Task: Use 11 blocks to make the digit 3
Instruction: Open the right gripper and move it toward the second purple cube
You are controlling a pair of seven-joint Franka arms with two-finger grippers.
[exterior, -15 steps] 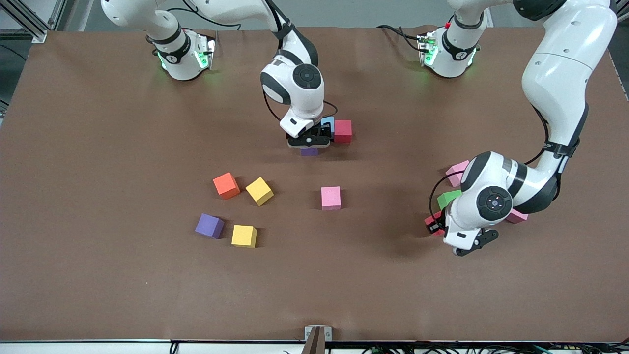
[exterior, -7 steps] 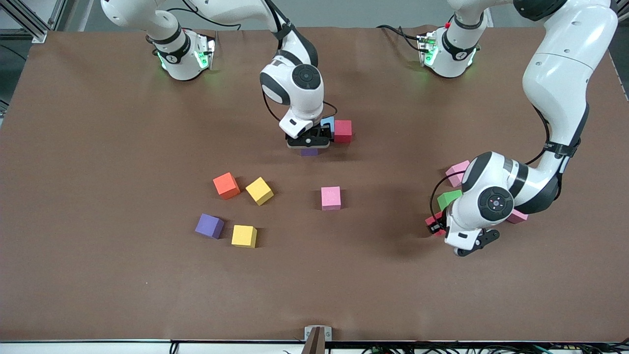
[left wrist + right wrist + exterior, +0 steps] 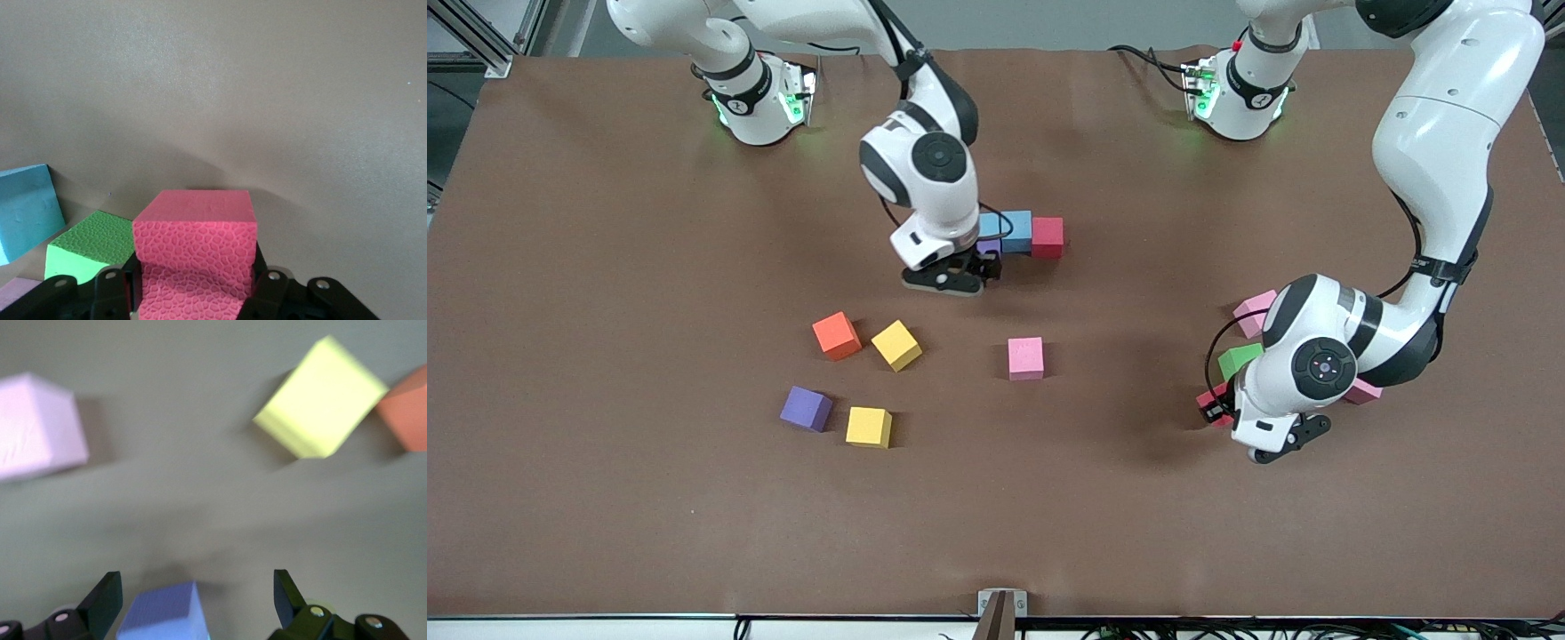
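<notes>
While left hand (image 3: 193, 293) grips red block (image 3: 195, 250) | right hand (image 3: 193, 597) apparently gapes empty.

No readable text, labels, brands or numbers on anything in view.
</notes>
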